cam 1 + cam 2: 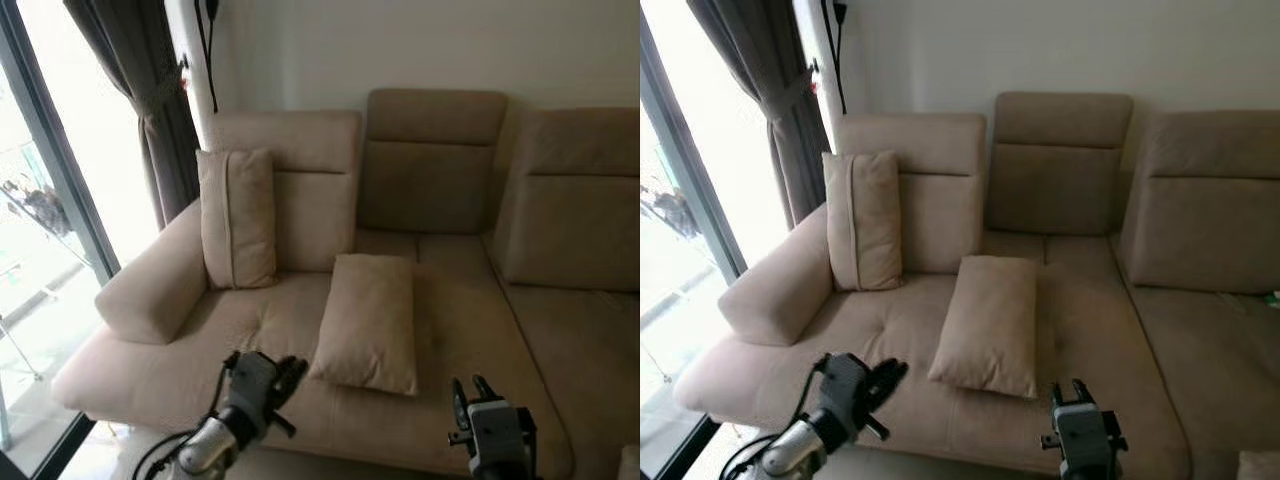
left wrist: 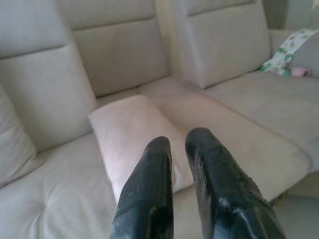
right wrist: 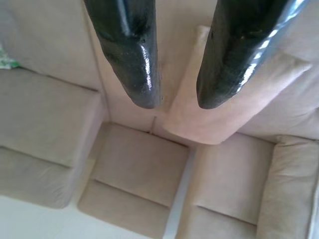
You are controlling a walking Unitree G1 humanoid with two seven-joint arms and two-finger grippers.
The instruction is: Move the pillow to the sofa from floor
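A beige pillow (image 1: pixel 368 320) lies flat on the sofa seat (image 1: pixel 200 350), near its front edge; it also appears past the fingers in the left wrist view (image 2: pixel 127 134). My left gripper (image 1: pixel 290 368) hovers just left of the pillow's near corner, fingers close together and holding nothing. My right gripper (image 1: pixel 470 392) stands open in front of the sofa's front edge, to the right of the pillow, with nothing between its fingers (image 3: pixel 134 59). Neither gripper touches the pillow.
A second beige pillow (image 1: pixel 237 218) stands upright against the left backrest (image 1: pixel 310 190). A dark curtain (image 1: pixel 150 90) and a glass door (image 1: pixel 40 230) are at the left. A patterned cloth (image 2: pixel 289 47) lies on the sofa's far right.
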